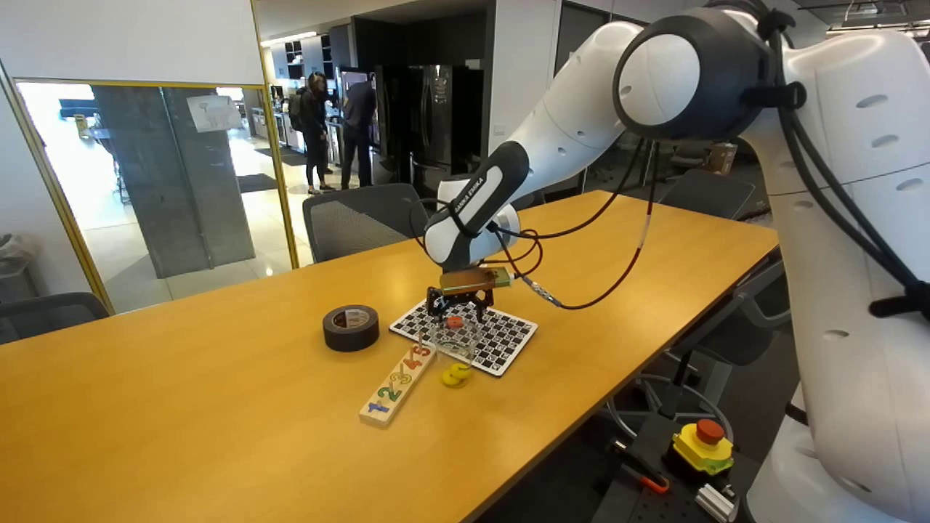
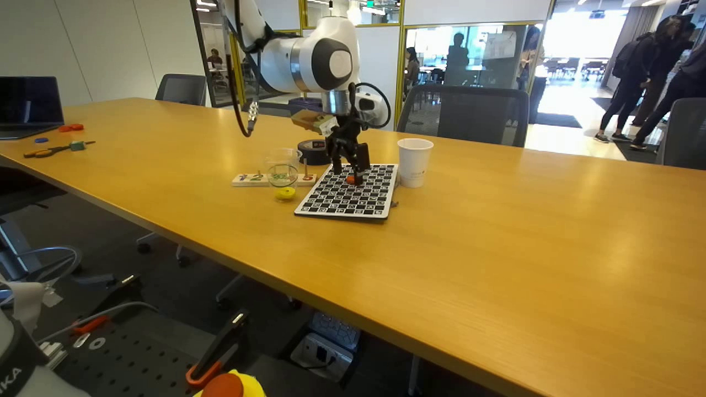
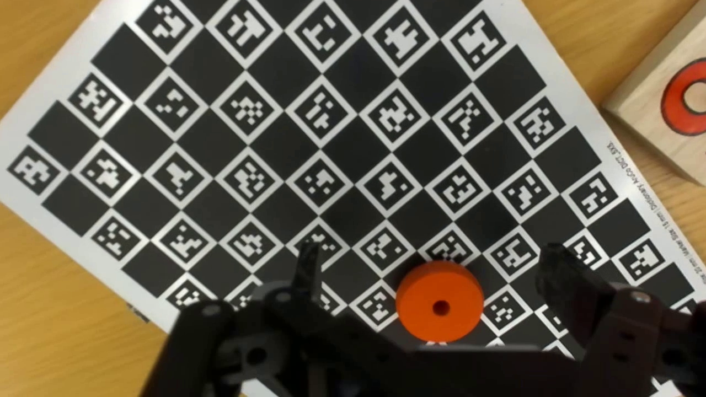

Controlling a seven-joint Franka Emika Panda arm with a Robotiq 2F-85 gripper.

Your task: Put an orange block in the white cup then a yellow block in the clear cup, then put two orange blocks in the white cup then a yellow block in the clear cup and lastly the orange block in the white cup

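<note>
Worktop (image 1: 218, 421) is filling lower left in an exterior view, folks (image 1: 316, 127) standing upper left, tool (image 1: 458, 317) hanging mid-frame, unclenched.

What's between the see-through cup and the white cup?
In an exterior view, the checkered board lies between the clear cup and the white cup, with an orange block on it and the open hand above.

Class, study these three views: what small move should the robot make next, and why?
Probably ease the open end effector down a touch around the orange block, ready to close. In the wrist view the block lies on the checkered board between the spread jaws, a gap showing on each side, so it is not gripped; the drop left is hard to judge.
</note>
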